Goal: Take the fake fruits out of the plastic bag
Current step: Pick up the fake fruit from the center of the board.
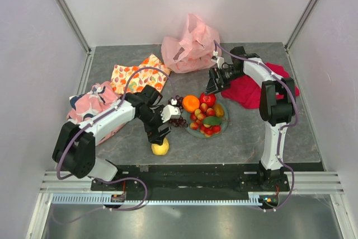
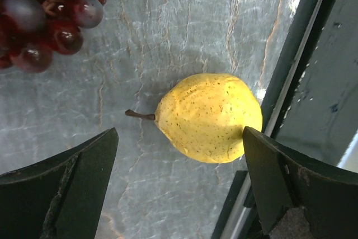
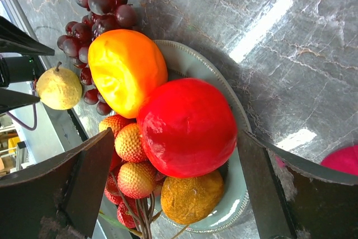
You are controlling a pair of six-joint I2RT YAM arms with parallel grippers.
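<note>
Though straddled by left claw (image 2: 180, 135), pear (image 2: 210, 117): lying on its side on the table (image 1: 246, 132), right at the near edge, out of the bag.
Left claw: spread wide above the pear, one finger just beside it, the other apart; gripping nothing.
Grapes (image 3: 95, 20): dark bunch on bare table between pear and plate, against the plate's rim.
Plate (image 3: 187, 54): grey-green, mid-table, loaded with fruit.
Orange (image 3: 126, 71): on the plate's grape side, touching the apple.
Apple (image 3: 187, 127): glossy red, on the plate, directly under the right claw.
Red pieces (image 3: 130, 144): small, bumpy, heaped beside orange and apple.
Brownish fruit (image 3: 190, 197): at the plate's rim, next to the apple.
Right claw (image 3: 176, 135): wide open over the plate, flanking the apple, holding nothing.
Red cloth (image 1: 251, 90): beyond the plate, under the right arm.
Pink-and-navy cloth (image 1: 89, 102): at left, beside the left arm.
Fruit-print cloth (image 1: 137, 74): farther back, left of centre.
Bag (image 1: 190, 48): pale pink, crumpled at the far edge, well apart from the plate; contents not discernible.
</note>
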